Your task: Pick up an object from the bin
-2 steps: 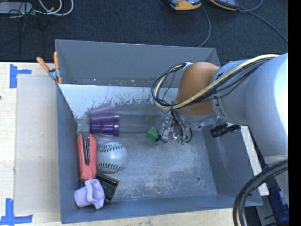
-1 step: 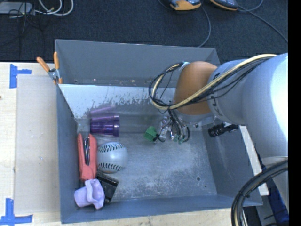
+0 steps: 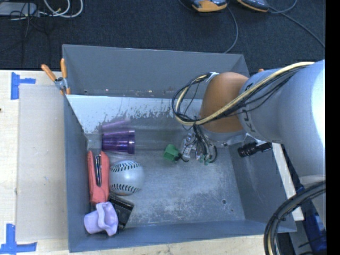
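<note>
You see the bin (image 3: 159, 70) under even, moderately bright light from above, its back wall dim at the top and paler in a band low down. Beneath the arm (image 3: 297, 105) the bin floor is softly shadowed. A faint sheen lies on the cup (image 3: 118, 141) and ball (image 3: 126, 177), and the carpet (image 3: 133, 20) behind is dark.

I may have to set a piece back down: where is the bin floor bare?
Bare: the front-centre and front-right floor, from the baseball to the right wall, in front of the tool and green block. Crowded: the left side, with purple cup, red utensil and lavender piece.
</note>
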Robot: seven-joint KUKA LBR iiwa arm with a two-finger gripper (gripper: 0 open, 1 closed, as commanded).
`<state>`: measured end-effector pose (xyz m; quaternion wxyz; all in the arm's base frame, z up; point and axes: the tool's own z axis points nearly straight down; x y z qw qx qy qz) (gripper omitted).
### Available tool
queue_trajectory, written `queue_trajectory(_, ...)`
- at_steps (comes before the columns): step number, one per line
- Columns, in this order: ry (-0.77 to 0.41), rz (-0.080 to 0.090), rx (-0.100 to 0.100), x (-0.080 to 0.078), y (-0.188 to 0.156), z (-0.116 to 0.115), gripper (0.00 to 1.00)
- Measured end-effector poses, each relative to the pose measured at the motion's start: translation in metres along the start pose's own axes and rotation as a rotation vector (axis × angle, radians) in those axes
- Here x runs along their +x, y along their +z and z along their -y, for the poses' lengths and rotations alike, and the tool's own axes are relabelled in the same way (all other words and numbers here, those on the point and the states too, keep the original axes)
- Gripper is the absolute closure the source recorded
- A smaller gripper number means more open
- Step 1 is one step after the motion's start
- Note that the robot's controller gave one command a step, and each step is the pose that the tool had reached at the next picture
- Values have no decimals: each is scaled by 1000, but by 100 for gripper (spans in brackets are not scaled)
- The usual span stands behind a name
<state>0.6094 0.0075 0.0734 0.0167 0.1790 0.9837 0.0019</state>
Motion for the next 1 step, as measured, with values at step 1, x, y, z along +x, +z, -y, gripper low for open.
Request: queue_trajectory(1,4,2,2,5,0,-2,100)
